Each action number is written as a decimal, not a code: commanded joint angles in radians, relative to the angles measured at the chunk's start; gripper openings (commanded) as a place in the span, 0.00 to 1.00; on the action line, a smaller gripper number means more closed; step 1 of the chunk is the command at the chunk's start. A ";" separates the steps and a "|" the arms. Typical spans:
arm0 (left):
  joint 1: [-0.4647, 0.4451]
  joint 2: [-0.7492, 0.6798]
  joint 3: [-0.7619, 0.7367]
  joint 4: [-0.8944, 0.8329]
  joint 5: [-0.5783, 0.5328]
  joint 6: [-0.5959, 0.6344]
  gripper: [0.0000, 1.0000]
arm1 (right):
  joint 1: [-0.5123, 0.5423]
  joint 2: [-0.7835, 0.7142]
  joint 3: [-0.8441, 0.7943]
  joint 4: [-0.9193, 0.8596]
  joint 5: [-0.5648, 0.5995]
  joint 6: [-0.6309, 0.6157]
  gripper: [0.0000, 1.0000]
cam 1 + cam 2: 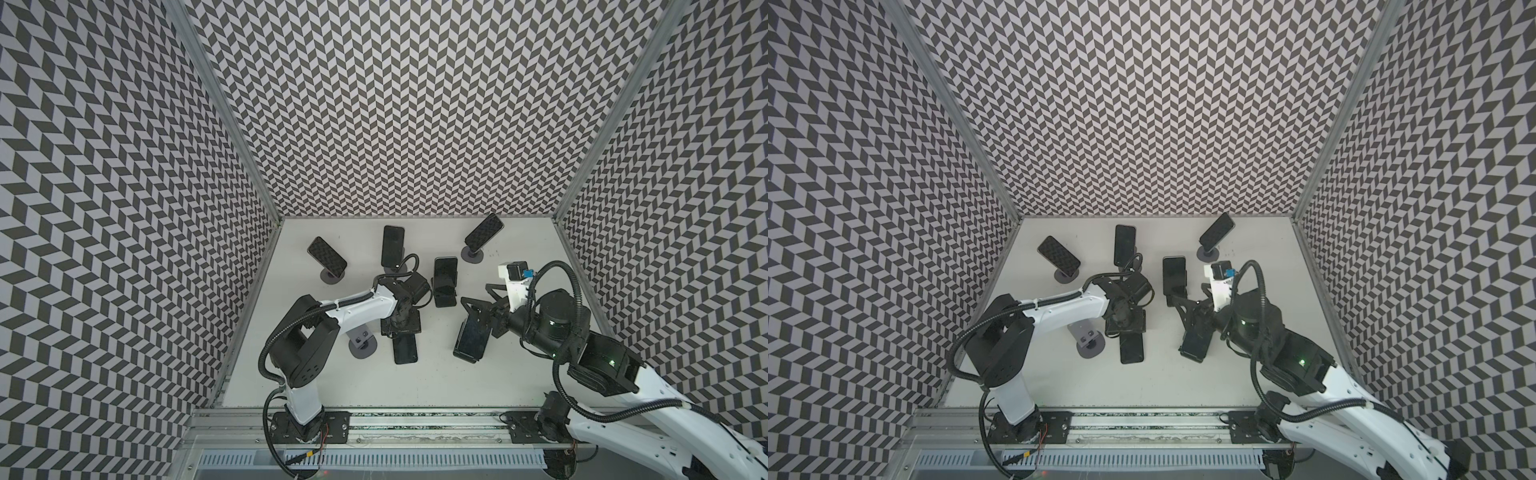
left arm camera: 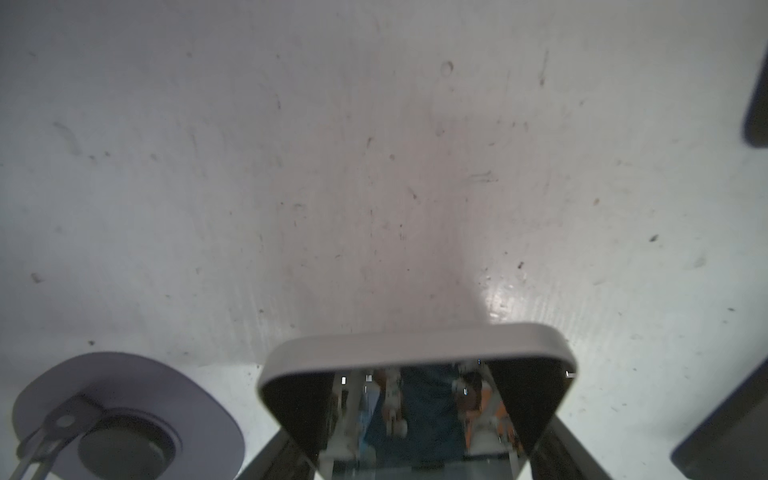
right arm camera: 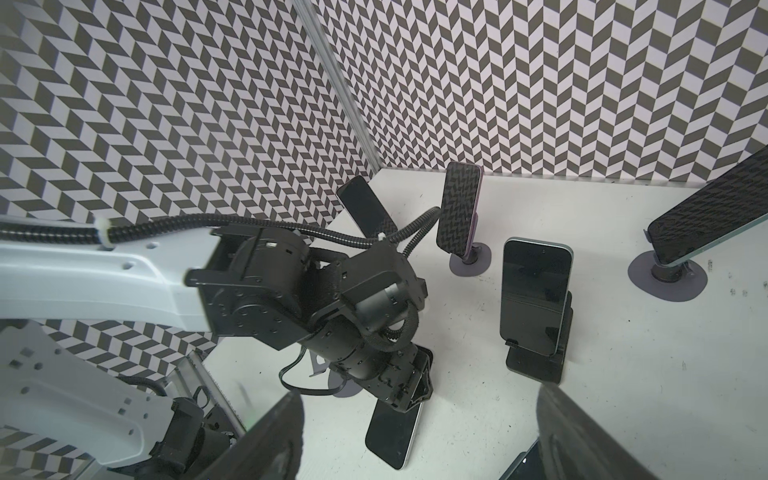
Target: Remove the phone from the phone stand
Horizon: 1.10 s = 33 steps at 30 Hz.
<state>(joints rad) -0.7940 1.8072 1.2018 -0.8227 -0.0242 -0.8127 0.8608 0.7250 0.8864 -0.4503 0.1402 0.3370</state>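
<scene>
My left gripper [image 1: 401, 330] is shut on the upper end of a dark phone [image 1: 405, 350] with a pale rim, whose lower end slopes down toward the white table [image 1: 316, 386]. In the left wrist view that phone [image 2: 415, 349] fills the space between my fingers [image 2: 286, 453]. Just to its left stands a grey round-based phone stand [image 1: 363, 343] with nothing on it, also visible as a stand [image 2: 124, 415] in the left wrist view. My right gripper [image 1: 478, 296] hangs open above another phone on a black stand [image 1: 471, 338], holding nothing.
Behind stand several more phones on stands: a far-left phone [image 1: 327, 257], a back-middle phone [image 1: 392, 247], a centre phone [image 1: 445, 280] and a back-right phone [image 1: 483, 236]. Patterned walls close in three sides. A metal rail [image 1: 415, 415] runs along the front edge.
</scene>
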 commanded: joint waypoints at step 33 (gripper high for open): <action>0.003 0.074 0.066 -0.016 0.002 0.056 0.67 | -0.004 -0.040 -0.049 0.018 -0.053 -0.004 0.86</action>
<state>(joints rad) -0.7933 1.8683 1.2610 -0.8440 -0.0185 -0.7719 0.8608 0.6987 0.8478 -0.4522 0.0956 0.3302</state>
